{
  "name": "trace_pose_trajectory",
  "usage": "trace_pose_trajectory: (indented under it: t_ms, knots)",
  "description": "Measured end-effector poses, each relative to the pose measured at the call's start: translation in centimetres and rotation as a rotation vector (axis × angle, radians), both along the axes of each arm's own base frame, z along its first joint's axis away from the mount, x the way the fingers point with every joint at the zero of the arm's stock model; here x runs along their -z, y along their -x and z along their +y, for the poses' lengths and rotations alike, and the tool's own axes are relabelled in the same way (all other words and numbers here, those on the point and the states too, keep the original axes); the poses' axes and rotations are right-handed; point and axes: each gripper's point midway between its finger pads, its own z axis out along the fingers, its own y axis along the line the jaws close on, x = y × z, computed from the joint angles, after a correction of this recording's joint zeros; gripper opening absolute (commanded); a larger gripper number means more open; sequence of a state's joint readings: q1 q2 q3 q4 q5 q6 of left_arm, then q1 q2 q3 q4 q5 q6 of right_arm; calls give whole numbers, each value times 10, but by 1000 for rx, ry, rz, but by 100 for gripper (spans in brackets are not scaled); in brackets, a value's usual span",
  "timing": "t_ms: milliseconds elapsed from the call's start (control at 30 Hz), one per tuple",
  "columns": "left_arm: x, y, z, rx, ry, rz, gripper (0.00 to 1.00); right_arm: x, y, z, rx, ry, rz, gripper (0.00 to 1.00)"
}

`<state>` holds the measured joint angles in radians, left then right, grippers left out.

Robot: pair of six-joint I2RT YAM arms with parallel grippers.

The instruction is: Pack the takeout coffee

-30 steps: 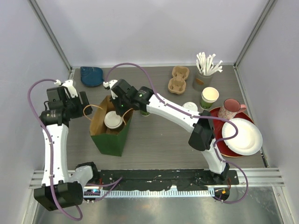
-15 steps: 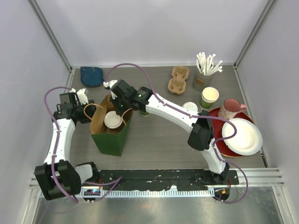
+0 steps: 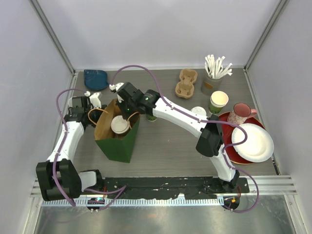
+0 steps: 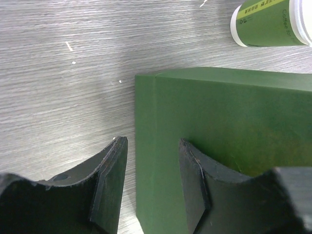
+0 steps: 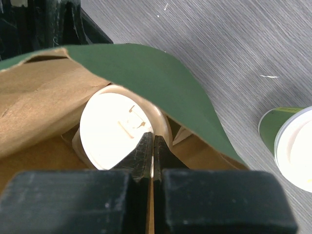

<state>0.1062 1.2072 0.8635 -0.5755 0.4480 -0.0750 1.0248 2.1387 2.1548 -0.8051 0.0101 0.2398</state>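
The right gripper (image 5: 153, 140), fingers pressed together, sits with its tips at the rim of the lidded cup (image 5: 114, 129) inside the green bag (image 5: 161, 83).

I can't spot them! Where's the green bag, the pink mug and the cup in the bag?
green bag (image 3: 118, 146), top view, outer green side
pink mug (image 3: 235, 117), top view, patterned side
cup in the bag (image 3: 120, 125), top view, white lid

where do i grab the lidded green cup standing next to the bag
Take the lidded cup by its green paper wall just under the white lid, coming down from above. It stands upright close beside the bag, so that side looks blocked, and the lid alone might pop off.
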Motion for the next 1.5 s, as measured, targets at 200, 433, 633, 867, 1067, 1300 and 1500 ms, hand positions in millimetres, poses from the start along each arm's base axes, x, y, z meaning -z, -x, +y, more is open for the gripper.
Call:
trace_pose_trajectory:
  t_ms: [200,433,633,867,1067,1300,1500]
  knots:
    - [3,-3,-9,39,-9,-9,49,3,-4,-7,14,19,7,1]
    - [4,-7,-12,53,-22,-21,49,3,-4,-9,16,24,11,1]
    - [8,-12,-14,70,-38,-29,50,4,-6,-11,21,24,15,1]
    - [-2,-17,-11,77,-68,-35,61,4,-7,-11,21,23,16,1]
    - [-56,-28,-6,78,-115,-149,73,3,-7,-9,21,16,15,1]
    - [-84,-19,8,51,-200,-176,80,1,-8,-7,21,5,9,1]
    - [-90,-7,20,23,-263,-152,89,0,-11,-7,30,0,1,1]
